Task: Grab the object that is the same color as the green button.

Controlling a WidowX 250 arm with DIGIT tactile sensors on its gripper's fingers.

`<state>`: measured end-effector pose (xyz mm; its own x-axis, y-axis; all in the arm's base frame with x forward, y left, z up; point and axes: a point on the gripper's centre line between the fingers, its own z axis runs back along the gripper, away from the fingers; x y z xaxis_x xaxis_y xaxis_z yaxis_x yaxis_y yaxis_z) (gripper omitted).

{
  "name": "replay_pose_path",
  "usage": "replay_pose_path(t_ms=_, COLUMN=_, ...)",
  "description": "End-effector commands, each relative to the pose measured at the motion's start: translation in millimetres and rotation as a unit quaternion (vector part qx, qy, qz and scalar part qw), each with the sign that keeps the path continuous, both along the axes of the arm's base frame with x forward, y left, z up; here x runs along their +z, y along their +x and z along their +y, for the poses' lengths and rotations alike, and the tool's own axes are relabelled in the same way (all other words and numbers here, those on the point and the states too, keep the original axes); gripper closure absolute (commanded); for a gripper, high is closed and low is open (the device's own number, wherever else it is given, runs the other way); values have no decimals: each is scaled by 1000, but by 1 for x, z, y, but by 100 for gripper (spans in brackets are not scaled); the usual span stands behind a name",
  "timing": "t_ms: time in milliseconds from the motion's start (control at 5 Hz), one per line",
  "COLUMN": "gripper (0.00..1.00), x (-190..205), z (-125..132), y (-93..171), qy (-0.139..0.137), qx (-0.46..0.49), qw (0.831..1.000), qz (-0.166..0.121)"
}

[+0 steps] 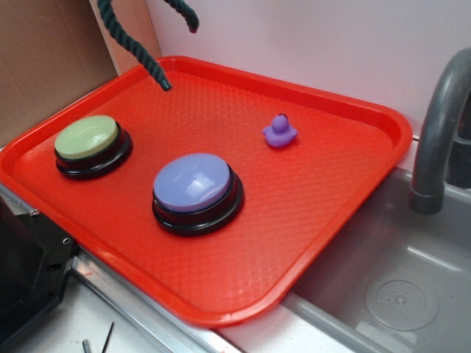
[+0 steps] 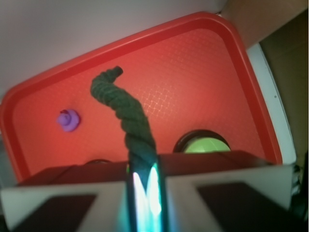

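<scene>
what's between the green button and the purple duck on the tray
Only bare red tray between the green button and purple duck, per the exterior view; the rope hangs above.

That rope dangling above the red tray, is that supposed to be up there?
Only the dark green rope looks odd: it hangs in the air above the tray, pinched in the end effector. The two buttons and the purple duck sit upright.

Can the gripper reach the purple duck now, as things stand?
Probably not. The gripper is shut on the green rope, high above the red tray. The duck stands free, but the jaws are full.
</scene>
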<state>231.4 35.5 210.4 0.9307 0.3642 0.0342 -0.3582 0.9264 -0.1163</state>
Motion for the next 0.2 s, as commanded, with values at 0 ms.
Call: replay_pose_path(t_ms=0, gripper=100, x=22, z=4, y=2, qy=11, qx=-14, qw=1000, qz=-20)
